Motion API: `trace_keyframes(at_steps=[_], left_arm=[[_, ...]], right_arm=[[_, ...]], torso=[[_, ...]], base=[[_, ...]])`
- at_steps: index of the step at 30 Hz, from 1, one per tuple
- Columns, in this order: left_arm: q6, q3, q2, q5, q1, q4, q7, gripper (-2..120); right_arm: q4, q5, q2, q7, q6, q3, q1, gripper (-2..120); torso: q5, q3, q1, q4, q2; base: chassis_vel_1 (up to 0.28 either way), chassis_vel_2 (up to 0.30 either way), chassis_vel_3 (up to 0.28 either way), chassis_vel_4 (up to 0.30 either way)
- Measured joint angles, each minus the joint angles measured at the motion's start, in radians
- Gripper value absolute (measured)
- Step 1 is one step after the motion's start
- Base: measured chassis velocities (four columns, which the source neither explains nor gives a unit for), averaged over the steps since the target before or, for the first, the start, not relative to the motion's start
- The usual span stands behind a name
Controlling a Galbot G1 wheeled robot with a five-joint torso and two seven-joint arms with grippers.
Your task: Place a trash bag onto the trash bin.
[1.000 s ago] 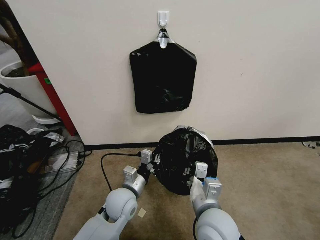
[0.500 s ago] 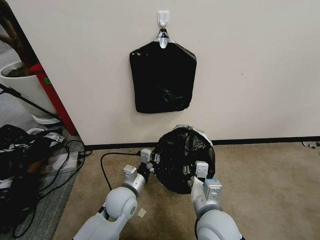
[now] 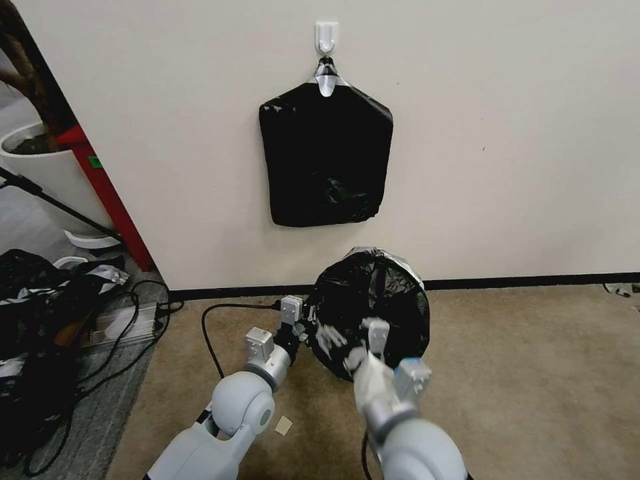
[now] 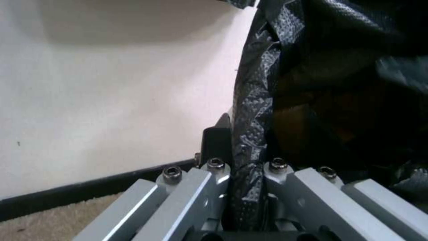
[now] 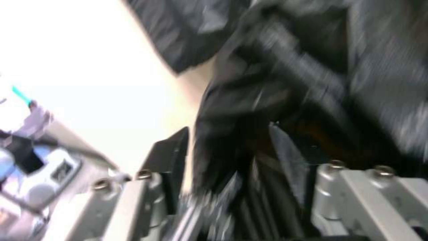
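The glossy, crinkled black bag [image 3: 373, 313] sits ballooned on the carpet [image 3: 533, 373] by the wall [image 3: 500, 133], its edge greyish where stretched, with the left gripper [image 4: 244, 182] clamped on a fold of it and the blurred right gripper still partly open.

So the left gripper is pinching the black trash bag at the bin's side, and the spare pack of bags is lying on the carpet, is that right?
Not quite. The left gripper is pinching the trash bag at the bin's side, as the left wrist view shows. But the pack of bags is not on the carpet: the head view shows it hanging from a white hook on the wall above the bin.
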Motion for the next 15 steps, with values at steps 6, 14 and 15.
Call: trace_keyframes(at_steps=[6, 14, 15], left_arm=[[0.000, -0.008, 0.008, -0.001, 0.005, -0.003, -0.001, 3], [0.000, -0.006, 0.004, -0.002, 0.014, -0.018, -0.001, 3], [0.000, -0.005, 0.004, -0.002, 0.018, -0.024, -0.001, 3]], right_arm=[[-0.017, 0.018, 0.008, 0.043, -0.032, 0.001, 0.003, 28], [-0.071, 0.047, 0.033, 0.123, -0.044, 0.011, 0.025, 2], [-0.094, 0.049, 0.041, 0.139, -0.026, 0.016, 0.039, 0]], torso=[[0.0000, 0.000, 0.000, 0.0000, 0.000], [0.0000, 0.000, 0.000, -0.0002, 0.000], [-0.0001, 0.000, 0.000, -0.0002, 0.000]], base=[[0.000, 0.000, 0.000, 0.000], [0.000, 0.000, 0.000, 0.000], [0.000, 0.000, 0.000, 0.000]])
